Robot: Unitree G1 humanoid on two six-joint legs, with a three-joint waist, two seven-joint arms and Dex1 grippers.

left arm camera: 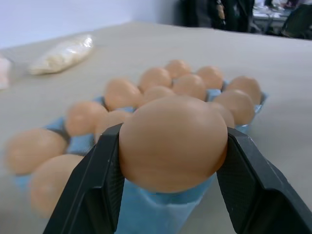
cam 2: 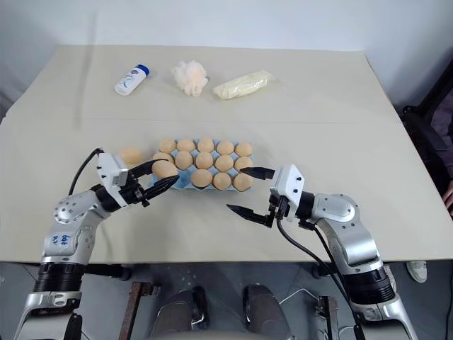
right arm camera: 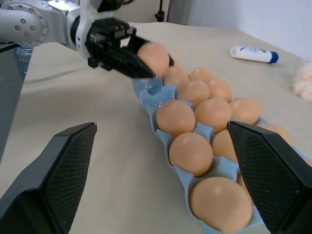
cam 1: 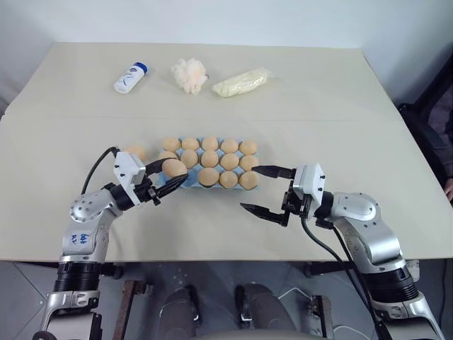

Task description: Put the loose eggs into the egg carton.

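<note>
A light-blue egg carton (right arm camera: 148, 100) lies in the middle of the table with pale orange eggs in most cups. My left gripper (cam 1: 175, 170) is shut on one loose egg (left arm camera: 173, 141), held just above the carton's near-left corner, where a cup (right arm camera: 154, 90) stands empty. Both black fingers (left arm camera: 105, 185) press its sides. Another loose egg (cam 1: 134, 152) rests on the table just left of the carton. My right gripper (cam 1: 252, 188) stands open by the carton's near-right corner, with nothing between its fingers.
At the table's far side lie a white bottle with a blue cap (cam 1: 130, 78), a fluffy cream puff ball (cam 1: 189, 74) and a pale yellow wrapped packet (cam 1: 243, 82). The table's front edge runs close under both arms.
</note>
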